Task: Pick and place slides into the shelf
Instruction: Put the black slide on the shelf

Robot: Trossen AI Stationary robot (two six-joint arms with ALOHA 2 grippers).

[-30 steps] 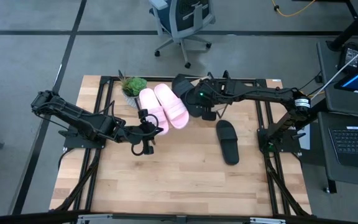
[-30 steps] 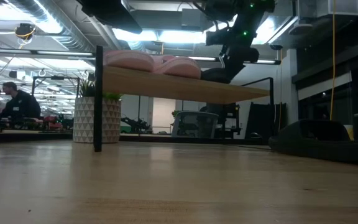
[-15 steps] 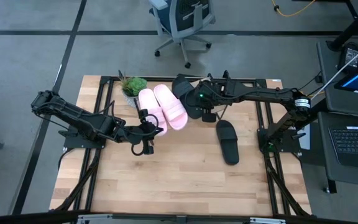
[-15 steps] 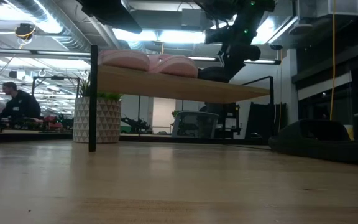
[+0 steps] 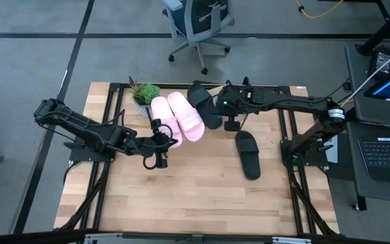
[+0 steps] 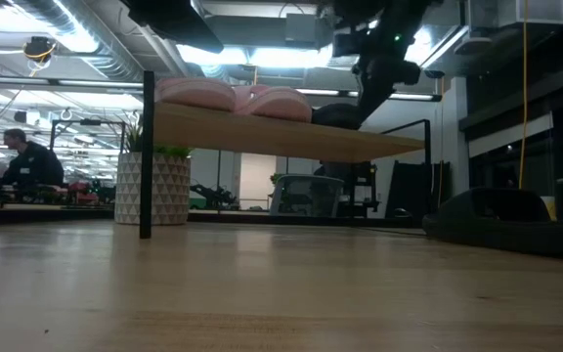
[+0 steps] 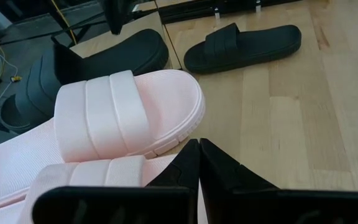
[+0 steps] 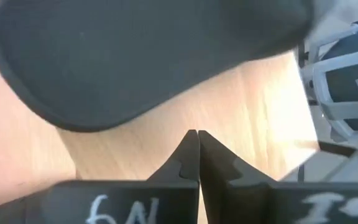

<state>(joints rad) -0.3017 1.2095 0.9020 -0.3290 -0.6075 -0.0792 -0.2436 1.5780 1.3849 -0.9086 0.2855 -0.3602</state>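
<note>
Two pale pink slides [image 5: 178,116] lie side by side on the slanted wood shelf [image 6: 281,137], soles down. One black slide [image 5: 203,105] lies beside them on the board; the other black slide [image 5: 248,154] lies flat on the table to the right. My left gripper [image 7: 198,144] is shut, low at the near end of a pink slide [image 7: 123,118]. My right gripper [image 8: 193,134] is shut and stands just right of the shelf's black slide [image 8: 135,56], clear of it. My left gripper's shut fingertips [image 7: 188,152] stand at the rim of the nearer pink slide's sole [image 7: 176,138], coming level from the table's left. I cannot tell whether they touch it.
A potted green plant [image 5: 145,93] stands at the shelf's far left corner, beside the pink slides. The shelf's black post [image 6: 147,156] stands on the table. An office chair [image 5: 198,24] is beyond the far edge. Bare wood lies toward the near edge [image 5: 195,196].
My right gripper has drawn back from the shelf's black slide toward the table's right edge and risen a little; the slide now shows uncovered on the board. In the low view the shelf's post has shifted slightly sideways. My left arm has kept still.
</note>
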